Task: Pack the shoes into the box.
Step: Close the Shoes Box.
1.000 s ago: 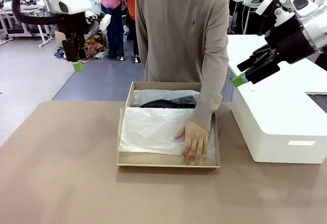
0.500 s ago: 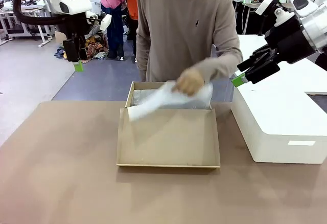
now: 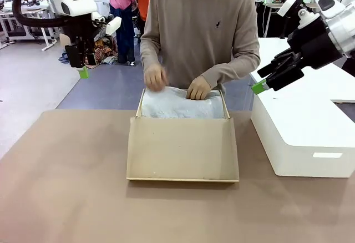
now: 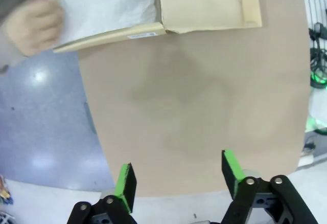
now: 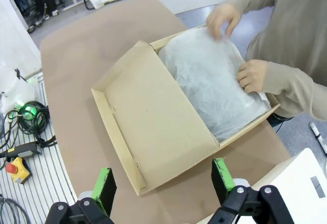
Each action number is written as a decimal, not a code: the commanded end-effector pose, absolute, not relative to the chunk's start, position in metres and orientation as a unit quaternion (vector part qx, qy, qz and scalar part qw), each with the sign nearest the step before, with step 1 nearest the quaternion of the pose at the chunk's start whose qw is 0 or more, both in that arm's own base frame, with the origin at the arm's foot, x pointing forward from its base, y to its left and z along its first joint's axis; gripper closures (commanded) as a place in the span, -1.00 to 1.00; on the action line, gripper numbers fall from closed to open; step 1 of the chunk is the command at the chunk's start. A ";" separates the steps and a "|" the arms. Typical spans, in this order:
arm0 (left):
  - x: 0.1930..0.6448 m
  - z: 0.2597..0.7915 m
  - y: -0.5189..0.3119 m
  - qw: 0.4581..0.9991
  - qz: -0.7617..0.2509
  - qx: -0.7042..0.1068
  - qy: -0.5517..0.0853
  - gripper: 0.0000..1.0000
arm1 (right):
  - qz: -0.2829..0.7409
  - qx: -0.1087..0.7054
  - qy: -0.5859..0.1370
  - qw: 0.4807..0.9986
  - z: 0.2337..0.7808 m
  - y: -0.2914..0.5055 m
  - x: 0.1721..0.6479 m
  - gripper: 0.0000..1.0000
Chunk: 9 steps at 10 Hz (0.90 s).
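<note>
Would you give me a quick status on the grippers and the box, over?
Left gripper, right gripper open, up high. Box open, tissue covering inside. Person's hands on tissue.

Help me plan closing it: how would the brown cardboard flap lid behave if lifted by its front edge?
Probably stiff: the brown cardboard flap lid lies flat, rims upright. Likely light, thin-walled. It should swing on its hinge, though the shoebox might slide.

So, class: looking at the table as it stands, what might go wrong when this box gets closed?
1. The person's hands are at the tissue paper in the box; swinging the open lid up now could pinch them.
2. The tissue paper looks mounded, so the lid may trap it or sit proud.
</note>
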<state>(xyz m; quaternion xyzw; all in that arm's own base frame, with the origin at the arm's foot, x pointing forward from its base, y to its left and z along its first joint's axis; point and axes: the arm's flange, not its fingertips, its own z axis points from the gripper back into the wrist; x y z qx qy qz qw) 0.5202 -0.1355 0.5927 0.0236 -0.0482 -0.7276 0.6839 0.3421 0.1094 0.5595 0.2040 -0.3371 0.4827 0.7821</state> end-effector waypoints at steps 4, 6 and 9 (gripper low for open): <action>0.523 0.582 -0.109 0.647 -0.756 -0.040 -0.095 1.00 | 0.490 0.216 -0.346 0.771 0.558 0.108 0.345 -1.00; 0.527 0.578 -0.109 0.642 -0.758 -0.056 -0.104 1.00 | 0.490 0.216 -0.346 0.771 0.558 0.108 0.345 -1.00; 0.531 0.579 -0.110 0.642 -0.755 -0.097 -0.094 1.00 | 0.490 0.216 -0.346 0.771 0.558 0.108 0.345 -1.00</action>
